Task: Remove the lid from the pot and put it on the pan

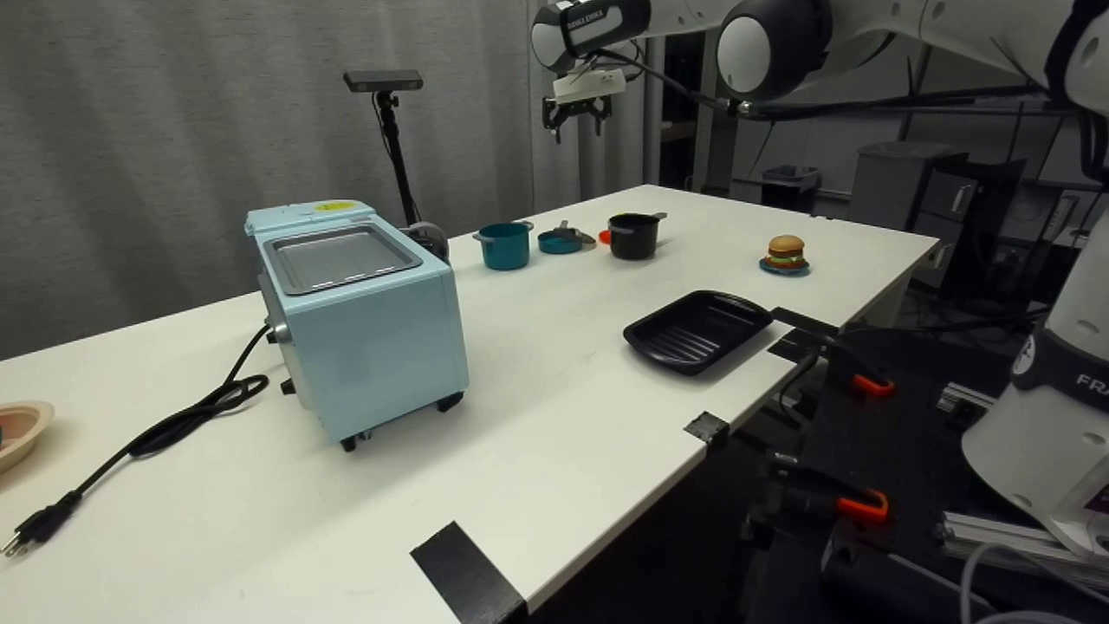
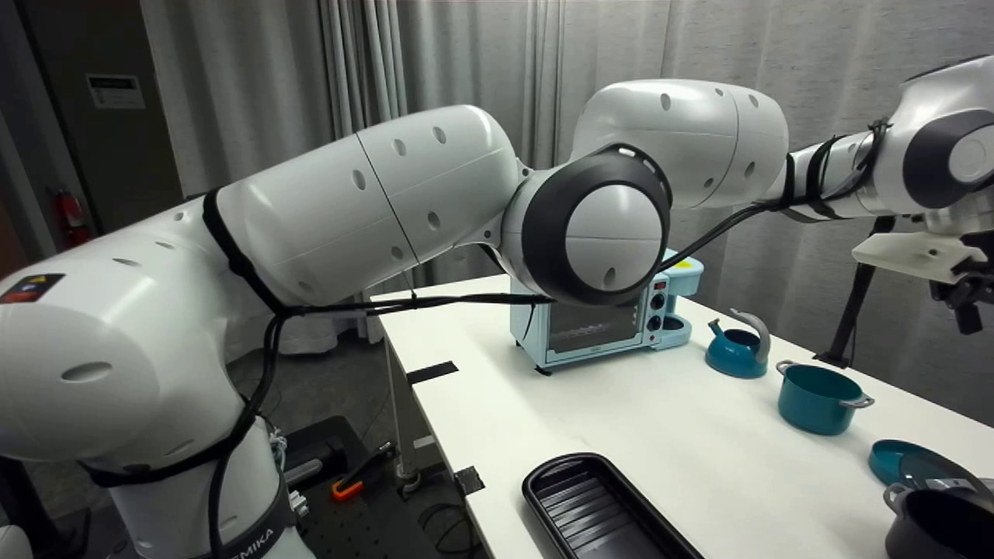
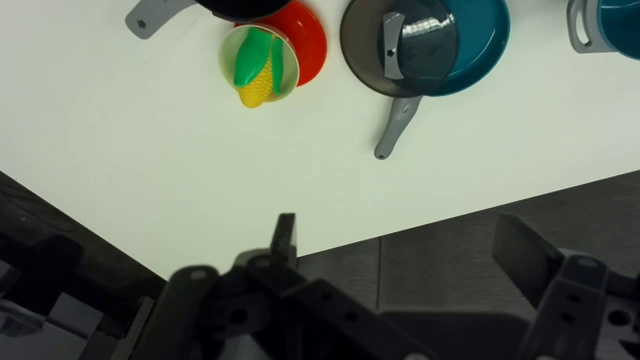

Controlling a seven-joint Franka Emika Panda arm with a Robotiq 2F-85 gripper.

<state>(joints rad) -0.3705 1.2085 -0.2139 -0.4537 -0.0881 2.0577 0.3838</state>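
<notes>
At 6 o'clock in the wrist view, the Robotiq gripper (image 3: 397, 235) sits with its two dark fingers (image 3: 522, 255) spread wide, the edge of the white table (image 3: 210, 175) crossing the gap behind them. Straight toward 12 o'clock from it lies the lid (image 3: 422, 55), round, see-through and smoky, with a grey handle across its middle. It rests off-centre over a shallow teal frying pan (image 3: 482, 45), overhanging the rim toward 9 o'clock; the pan's own grey handle points to 7 o'clock. Toward 11 o'clock, a pale cup (image 3: 229, 57) holding a toy ear of corn (image 3: 257, 82) overlaps a red-orange dish (image 3: 312, 42); whether it stands on the dish cannot be told. Just past them, cut off by the top edge, is the black pot (image 3: 245, 7), and between 1 and 2 o'clock shows part of a teal pot (image 3: 622, 27). Seen in an exterior view, the gripper is high above the table, and the black pot stands upright and open-topped at 5 o'clock from it. From that pot, a toy hamburger (image 1: 787, 248) on a blue plate (image 1: 771, 266) sits at 3 o'clock, a ribbed black roasting pan (image 1: 689, 336) at 5 o'clock, and a pale blue toaster oven (image 1: 377, 351) between 8 and 9 o'clock. Beside the oven, at its 3 o'clock in an exterior view, stands a teal kettle (image 2: 731, 355) with an arched grey handle.
</notes>
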